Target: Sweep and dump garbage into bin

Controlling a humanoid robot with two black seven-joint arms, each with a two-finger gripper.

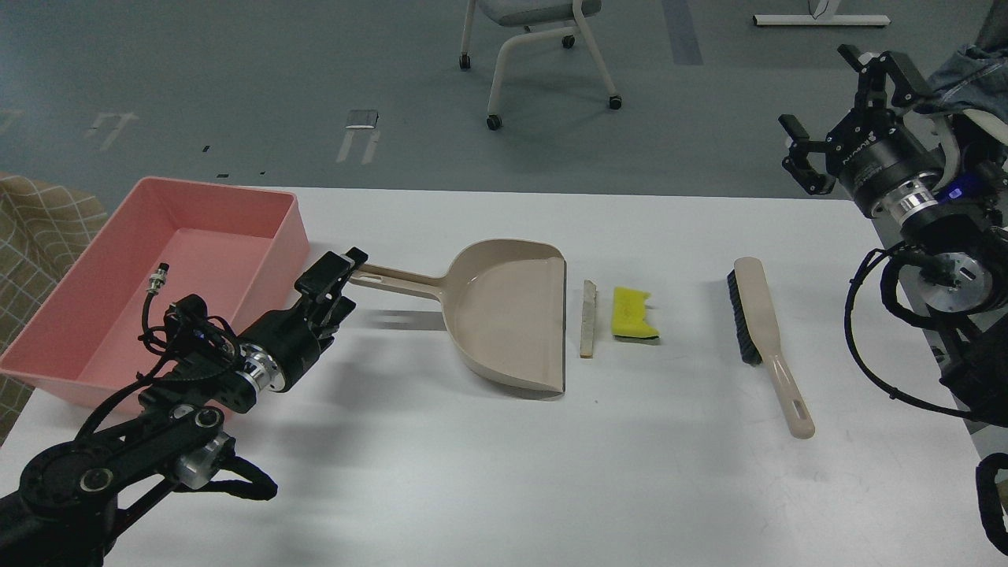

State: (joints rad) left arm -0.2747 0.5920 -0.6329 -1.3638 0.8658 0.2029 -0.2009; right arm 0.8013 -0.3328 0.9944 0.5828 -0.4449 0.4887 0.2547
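Observation:
The garbage lies right of the beige dustpan [512, 315]: a thin white bread-like slice [587, 318] at the pan's open edge, and a yellow sponge with dark green backing [634, 313] beside it. The pink bin [197, 260] stands at the table's far left. A beige brush with black bristles [757, 315] lies to the right. My left gripper [345, 282] is open, low over the table at the tip of the dustpan's handle, which its upper finger partly hides. My right gripper [820, 101] is open and empty, raised above the table's far right corner.
All of this lies on a white table [504, 472]. A wheeled chair [535, 47] stands on the grey floor beyond the far edge. A checked cloth [31, 228] shows left of the bin.

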